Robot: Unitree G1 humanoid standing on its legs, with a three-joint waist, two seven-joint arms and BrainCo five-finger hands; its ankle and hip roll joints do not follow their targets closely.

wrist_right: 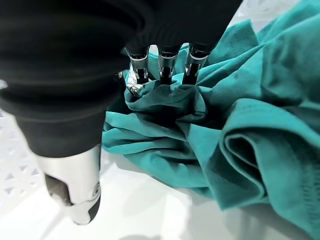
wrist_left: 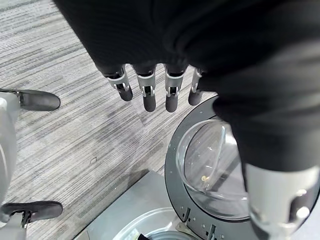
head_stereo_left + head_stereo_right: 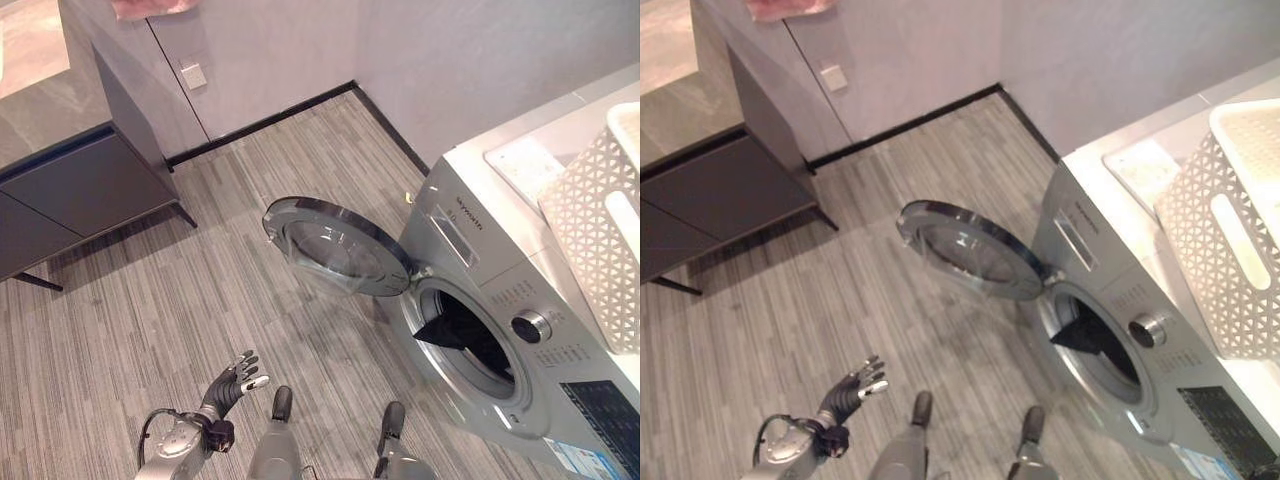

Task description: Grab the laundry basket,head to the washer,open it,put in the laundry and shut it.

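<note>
The silver washer (image 3: 470, 235) stands at the right with its round glass door (image 3: 335, 245) swung wide open. A dark garment (image 3: 462, 330) hangs in the drum opening. On top of the washer rests the white lattice laundry basket (image 3: 595, 235). In the right wrist view my right hand (image 1: 167, 62) reaches into the basket (image 1: 135, 210), its fingers open against a bunched teal garment (image 1: 250, 125) while the thumb stays off the cloth. Low at the left, above the floor, my left hand (image 3: 232, 382) is open and holds nothing. Past its fingers (image 2: 148, 95) the open door (image 2: 210, 165) shows.
A dark low cabinet (image 3: 80, 190) stands at the back left with something pink (image 3: 150, 8) by the wall. Grey walls with a black baseboard (image 3: 265, 122) close the far side. Striped floor (image 3: 200, 290) spreads between the cabinet and the washer.
</note>
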